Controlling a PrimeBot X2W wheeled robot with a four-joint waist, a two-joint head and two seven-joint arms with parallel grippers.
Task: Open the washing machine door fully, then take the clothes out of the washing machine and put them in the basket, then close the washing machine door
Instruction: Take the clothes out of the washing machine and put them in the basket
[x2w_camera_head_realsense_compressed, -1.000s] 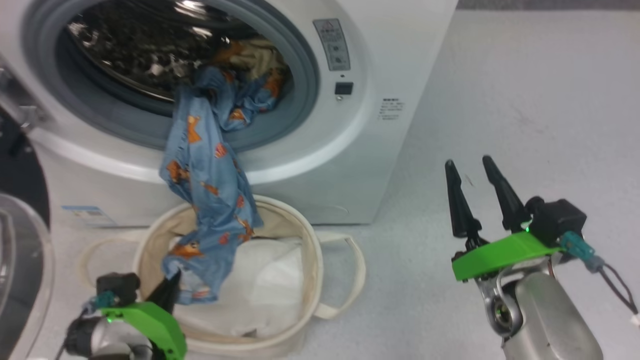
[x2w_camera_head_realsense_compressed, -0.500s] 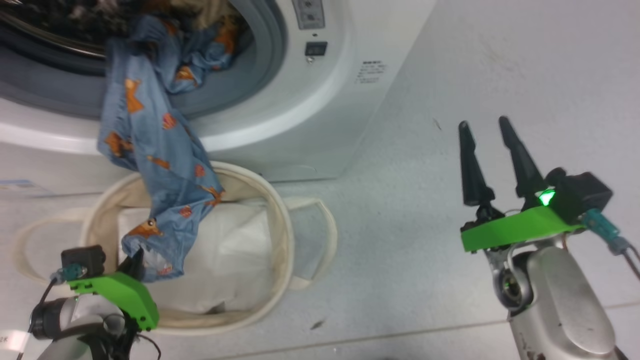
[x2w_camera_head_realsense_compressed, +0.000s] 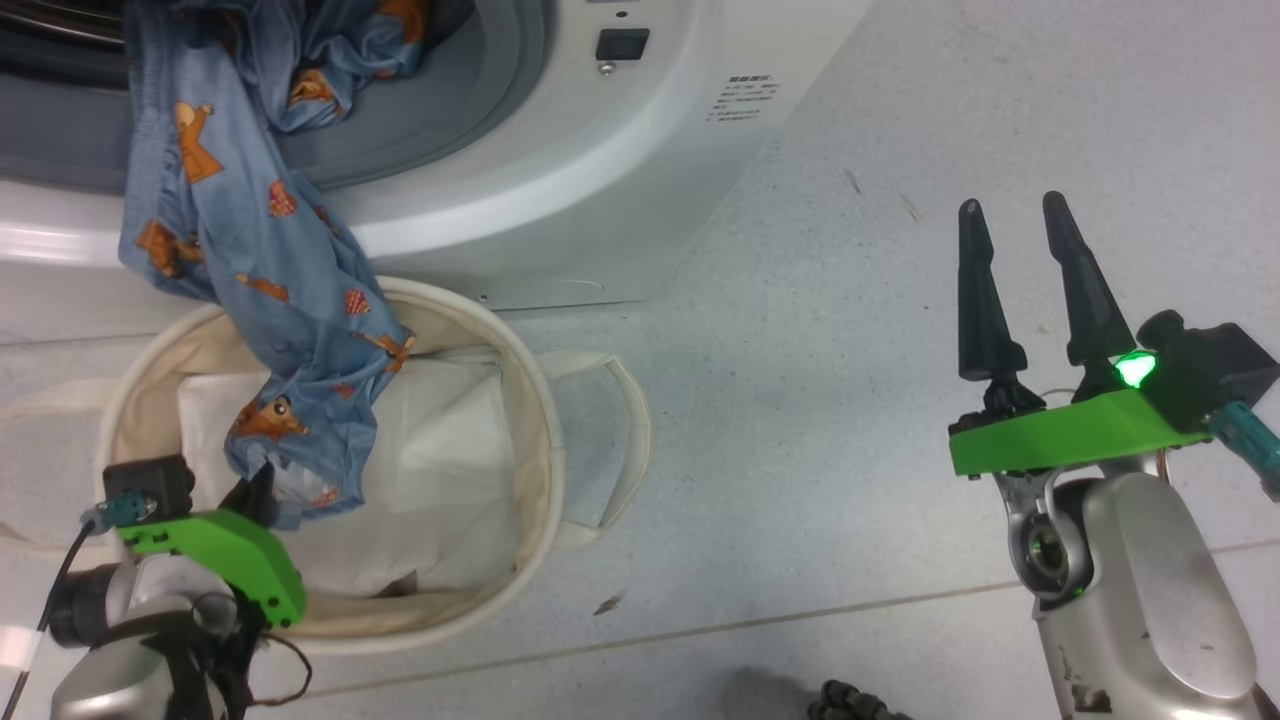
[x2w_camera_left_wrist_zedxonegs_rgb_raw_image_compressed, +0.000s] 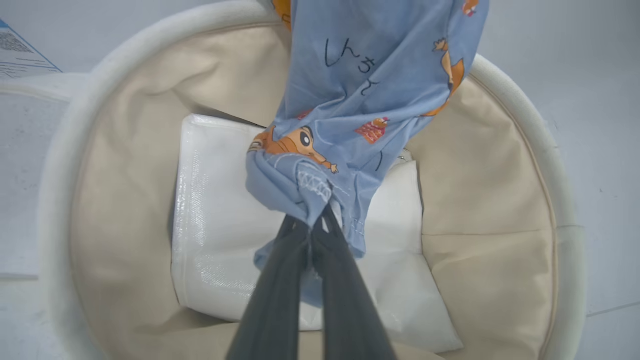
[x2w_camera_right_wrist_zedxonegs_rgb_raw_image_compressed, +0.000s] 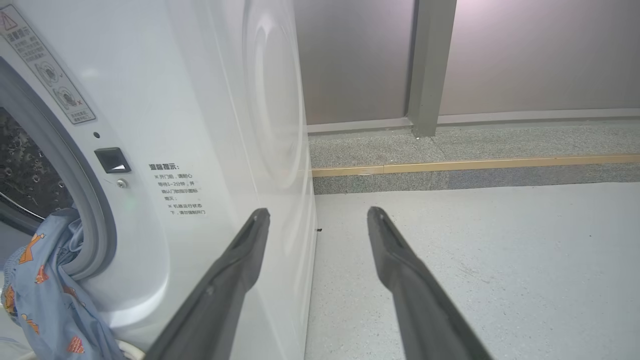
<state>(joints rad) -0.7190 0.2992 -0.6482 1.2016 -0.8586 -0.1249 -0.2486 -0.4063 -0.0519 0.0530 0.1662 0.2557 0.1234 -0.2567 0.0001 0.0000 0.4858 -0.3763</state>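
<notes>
Looking down the left fingers (x2w_camera_left_wrist_zedxonegs_rgb_raw_image_compressed: 275, 300), their wrist view reveals them clenching clothes (x2w_camera_left_wrist_zedxonegs_rgb_raw_image_compressed: 345, 125); right fingers (x2w_camera_right_wrist_zedxonegs_rgb_raw_image_compressed: 415, 290) splayed.

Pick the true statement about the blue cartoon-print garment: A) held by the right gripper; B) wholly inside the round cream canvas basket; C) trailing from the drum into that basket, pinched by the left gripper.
C: the blue garment hangs from the washing machine into the basket, its end pinched in the left gripper.

I am pinching the clothes (x2w_camera_head_realsense_compressed: 250, 300) with my left gripper (x2w_camera_head_realsense_compressed: 256, 492) at lower left; my right gripper (x2w_camera_head_realsense_compressed: 1010, 203) is pointing up at right, fingers apart.
</notes>
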